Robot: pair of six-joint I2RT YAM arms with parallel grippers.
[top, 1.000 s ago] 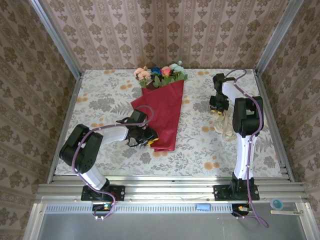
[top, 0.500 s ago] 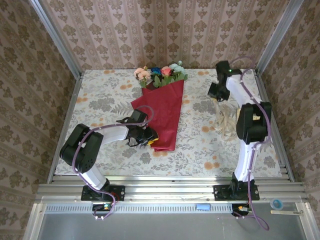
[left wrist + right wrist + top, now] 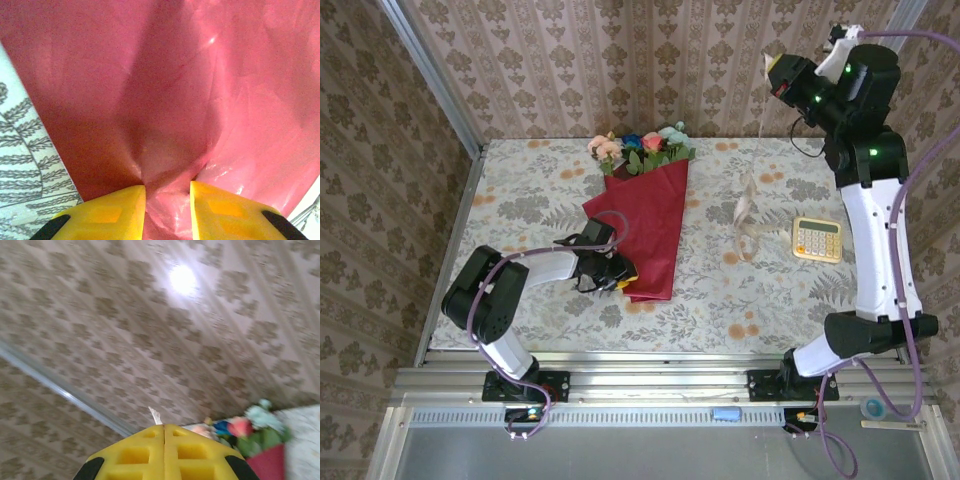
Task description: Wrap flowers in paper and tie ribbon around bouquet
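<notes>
The bouquet [image 3: 645, 215] lies flat on the bench [image 3: 520, 200], left of centre. Its long axis runs almost straight from far to near, leaning slightly. The flowers [image 3: 640, 147] point at the back wall, pink, blue, red and pale teal heads over green leaves at the wide rim. The cone of dark red paper [image 3: 655, 235] narrows toward the arm bases, and one flap sticks out on its left side.

The left gripper [image 3: 618, 280] lies low on the bench at the narrow near end. From its wrist camera the yellow fingers [image 3: 105, 212] are closed on a bunched fold of the paper — the sheet puckers into creases right between them.

The right gripper [image 3: 775, 68] stands high above the far right corner, fingers pressed together on the ribbon [image 3: 748, 212]. A short cream tip pokes out past the pads. The ribbon hangs down to the bench, and its lower part lies in loose loops well to the right of the bouquet, not touching it.

A yellowish calculator [image 3: 817, 238] lies just right of those loops — the one other thing on the printed cloth. It is well apart from the paper.
</notes>
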